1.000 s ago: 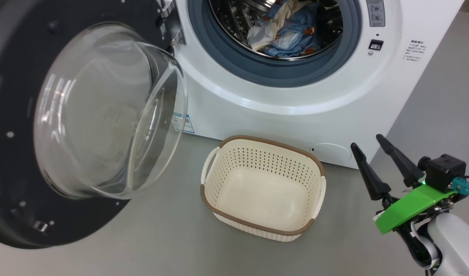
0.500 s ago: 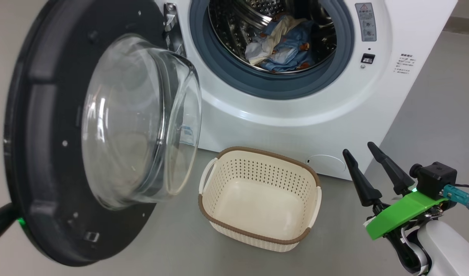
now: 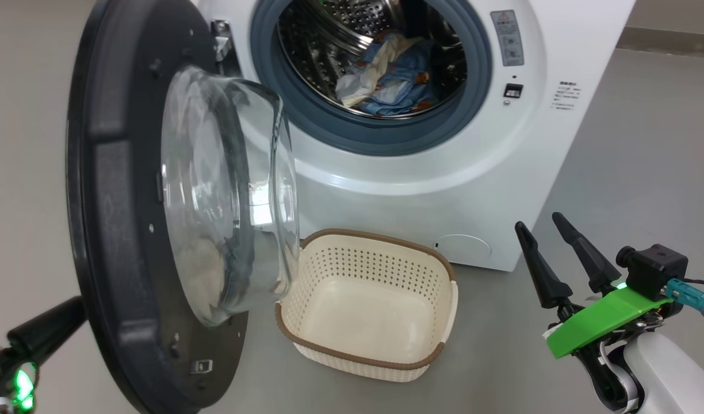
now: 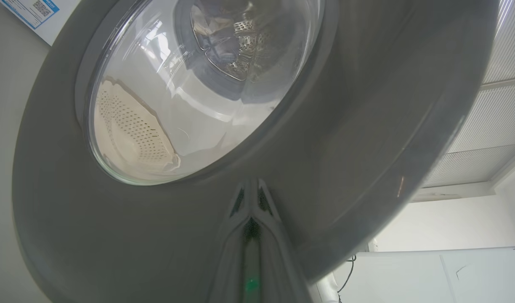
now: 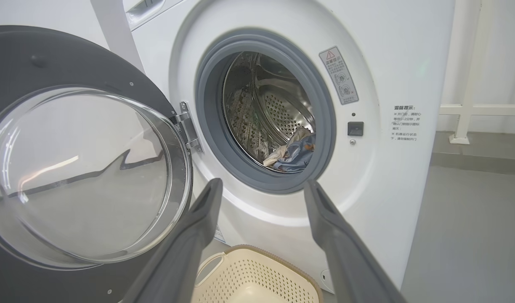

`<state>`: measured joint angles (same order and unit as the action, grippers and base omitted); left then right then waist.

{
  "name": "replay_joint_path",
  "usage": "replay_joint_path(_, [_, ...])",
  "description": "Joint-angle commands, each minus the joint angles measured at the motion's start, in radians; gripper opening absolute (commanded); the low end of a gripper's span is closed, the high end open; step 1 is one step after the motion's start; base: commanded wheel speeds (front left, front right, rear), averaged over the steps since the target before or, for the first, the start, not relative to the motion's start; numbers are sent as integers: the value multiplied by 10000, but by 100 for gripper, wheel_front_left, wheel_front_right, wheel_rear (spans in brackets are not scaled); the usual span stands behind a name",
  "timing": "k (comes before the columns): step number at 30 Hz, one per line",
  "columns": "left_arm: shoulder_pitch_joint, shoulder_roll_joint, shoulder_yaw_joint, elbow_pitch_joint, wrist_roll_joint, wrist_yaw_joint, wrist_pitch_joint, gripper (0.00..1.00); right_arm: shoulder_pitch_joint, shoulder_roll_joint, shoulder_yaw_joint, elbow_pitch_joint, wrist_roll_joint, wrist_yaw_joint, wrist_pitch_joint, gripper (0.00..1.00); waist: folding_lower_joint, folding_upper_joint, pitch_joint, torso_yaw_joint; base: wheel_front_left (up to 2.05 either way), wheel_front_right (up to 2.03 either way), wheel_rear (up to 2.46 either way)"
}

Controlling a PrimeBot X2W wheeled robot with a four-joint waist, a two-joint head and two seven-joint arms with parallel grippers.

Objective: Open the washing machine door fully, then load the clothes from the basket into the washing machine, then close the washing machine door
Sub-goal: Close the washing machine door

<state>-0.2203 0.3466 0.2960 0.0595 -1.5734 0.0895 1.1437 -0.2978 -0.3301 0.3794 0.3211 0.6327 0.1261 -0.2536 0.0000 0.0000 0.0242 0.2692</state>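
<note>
Now | left tool closed, seemingly touching door | right tool open | clothes in drum

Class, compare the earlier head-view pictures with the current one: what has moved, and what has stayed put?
The washing machine door has swung from wide open partway toward the washing machine. The left gripper, fingers shut, has come into view against its outer face. The head view shifted too. Unchanged: the clothes in the drum, the basket empty, the right gripper open and idle.
</note>
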Motion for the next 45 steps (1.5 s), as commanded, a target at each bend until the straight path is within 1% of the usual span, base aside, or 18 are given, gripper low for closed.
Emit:
replay_joint_path(1, [-421, 142, 185, -369, -147, -42, 67, 0, 51, -9, 41, -264, -60, 46, -82, 100, 0, 0, 33, -277, 0, 0, 0])
replay_joint_path(4, [-528, -26, 108, -382, -213, -31, 46, 0, 36, 18, -31, -280, -92, 46, -82, 100, 0, 0, 72, -554, 0, 0, 0])
replay_joint_path(10, [-742, -182, 3, -481, -318, 41, 82, 0, 44, 55, -130, -303, -119, 46, -82, 100, 0, 0, 127, -1064, 0, 0, 0])
replay_joint_path(19, [-1070, -266, -222, -570, -248, 81, 111, 0, 54, 168, -266, -339, -146, 46, -82, 100, 0, 0, 222, -2090, 0, 0, 0])
replay_joint_path(32, [-1652, -676, -221, -392, -39, -178, -543, 0, 61, 324, -313, -363, -160, 46, -82, 100, 0, 0, 327, -3522, 0, 0, 0])
replay_joint_path(39, [-1888, -807, -262, -321, 81, -317, -765, 0, -21, 340, -351, -414, -163, 46, -82, 100, 0, 0, 528, -4011, 0, 0, 0])
replay_joint_path(45, [-2048, -856, -277, -178, 139, -469, -863, 0, -15, 347, -426, -432, -179, 46, -82, 100, 0, 0, 627, -4131, 0, 0, 0])
